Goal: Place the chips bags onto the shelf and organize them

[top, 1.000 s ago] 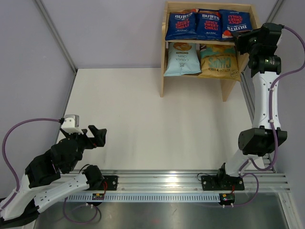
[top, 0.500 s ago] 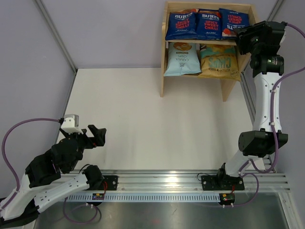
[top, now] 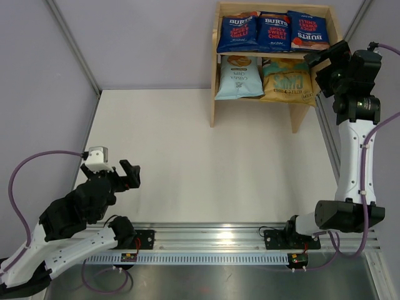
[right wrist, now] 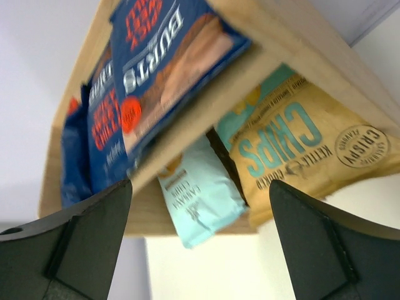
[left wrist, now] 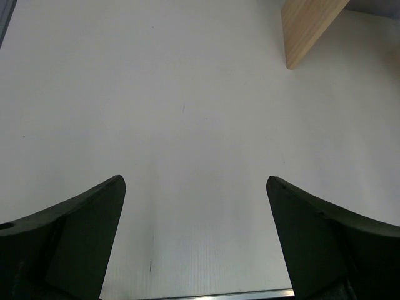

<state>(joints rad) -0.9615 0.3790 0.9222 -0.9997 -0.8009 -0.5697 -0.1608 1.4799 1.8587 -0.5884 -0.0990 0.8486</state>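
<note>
Right pincer [right wrist: 200, 187]: spread wide and pinching nothing; it hung just beside the right end of the shelf [top: 215, 94], near the upper tier; we judged that it stood there because a bag at that end had been its concern.
Left pincer [left wrist: 195, 181]: spread wide and empty; it hung high over the table [top: 187, 137], well apart from the shelf; we took that as parking, out of the other arm's way.
Upper tier: three dark blue bags [top: 272, 32] stood side by side, labels outward, filling the width; like with like read to us as the organizing.
Lower tier: the light blue bag [top: 238, 77] was on the left and the yellow bag [top: 287, 81] on the right, touching, both leaning with labels outward.
Progress: we counted all five bags on the shelf and none on the table; we judged the placing done, with tidying at most left.
Risk: in the right wrist view the rightmost dark blue bag lapped over the front edge of the upper board; we thought a brush from the arm might tip it.
</note>
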